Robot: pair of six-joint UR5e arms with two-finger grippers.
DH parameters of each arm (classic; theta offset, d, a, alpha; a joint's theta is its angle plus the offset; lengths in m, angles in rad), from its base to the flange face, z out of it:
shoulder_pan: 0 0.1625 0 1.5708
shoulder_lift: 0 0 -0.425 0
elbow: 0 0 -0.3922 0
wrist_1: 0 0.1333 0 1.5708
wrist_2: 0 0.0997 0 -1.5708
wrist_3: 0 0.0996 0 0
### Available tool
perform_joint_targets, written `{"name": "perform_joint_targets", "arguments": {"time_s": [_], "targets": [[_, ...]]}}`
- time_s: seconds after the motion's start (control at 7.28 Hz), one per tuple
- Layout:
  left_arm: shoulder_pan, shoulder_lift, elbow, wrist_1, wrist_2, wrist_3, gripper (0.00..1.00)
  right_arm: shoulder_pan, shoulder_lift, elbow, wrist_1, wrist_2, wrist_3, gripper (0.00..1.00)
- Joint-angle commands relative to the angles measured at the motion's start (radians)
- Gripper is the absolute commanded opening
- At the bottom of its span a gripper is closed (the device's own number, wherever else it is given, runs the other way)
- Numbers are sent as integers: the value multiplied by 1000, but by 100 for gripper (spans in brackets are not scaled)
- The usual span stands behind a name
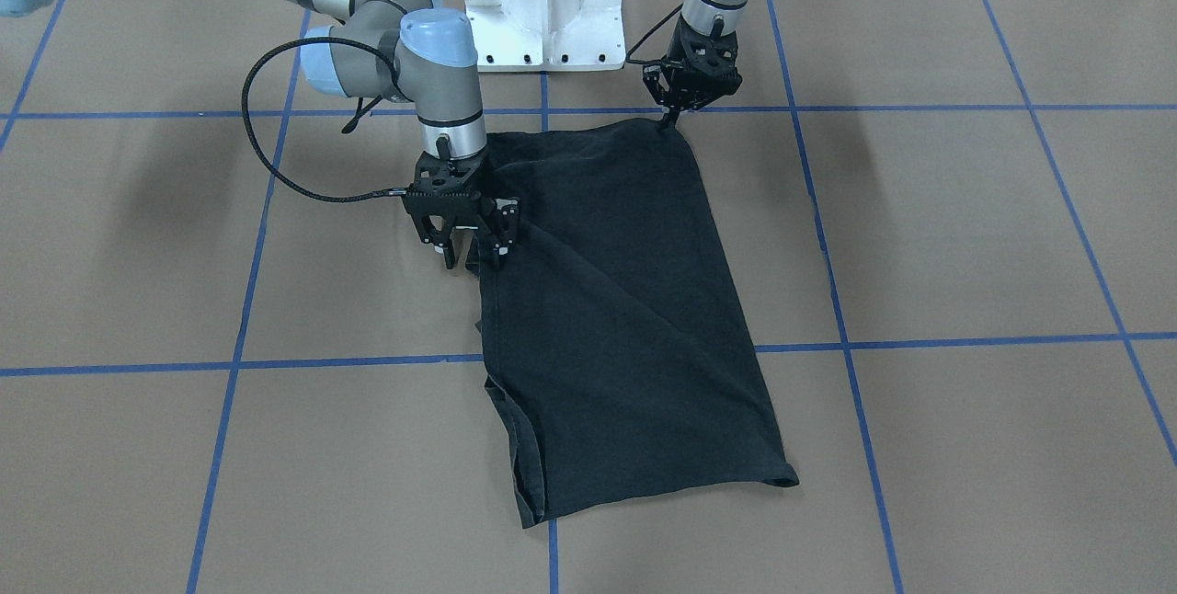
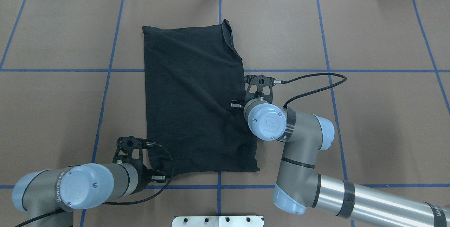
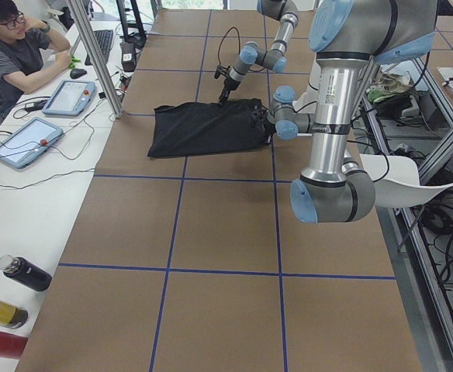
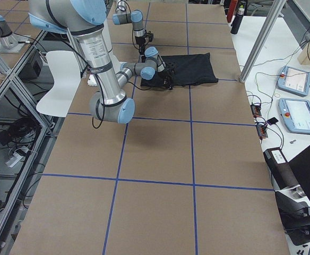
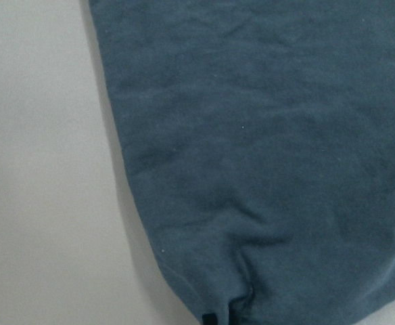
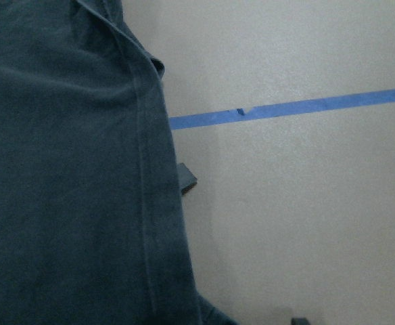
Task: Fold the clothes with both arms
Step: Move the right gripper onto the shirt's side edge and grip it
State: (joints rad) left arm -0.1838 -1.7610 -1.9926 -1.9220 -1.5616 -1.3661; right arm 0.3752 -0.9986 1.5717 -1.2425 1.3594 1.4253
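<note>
Bare brown table (image 2: 52,114) spreads wide to either side of the black T-shirt (image 2: 193,97), which lies folded in a long rectangle with straight edges. The left arm (image 2: 88,185) crouches low, and the left gripper (image 1: 668,120) is pinched tight on the shirt's near corner. The right arm (image 2: 302,142) points down at a slant, with the right gripper (image 1: 474,258) spread and its fingers straddling the shirt's right edge

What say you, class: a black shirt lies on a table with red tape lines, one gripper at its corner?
Wrong: the tape lines are blue, not red; the overhead view shows it. The black shirt and the left gripper at its corner stand.
</note>
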Motion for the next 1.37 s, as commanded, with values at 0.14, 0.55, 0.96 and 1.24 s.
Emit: {"name": "perform_joint_targets", "arguments": {"time_s": [0.14, 0.55, 0.96, 1.24], "targets": [[1, 0, 0, -2, 0, 1, 0, -1, 9, -5, -2, 0, 1, 47], [1, 0, 2, -2, 0, 1, 0, -1, 8, 5, 0, 3, 1, 0], [1, -2, -2, -2, -2, 1, 0, -5, -14, 63, -9, 3, 0, 0], [-5, 9, -75, 1, -8, 2, 0, -57, -69, 202, -95, -2, 1, 0]]}}
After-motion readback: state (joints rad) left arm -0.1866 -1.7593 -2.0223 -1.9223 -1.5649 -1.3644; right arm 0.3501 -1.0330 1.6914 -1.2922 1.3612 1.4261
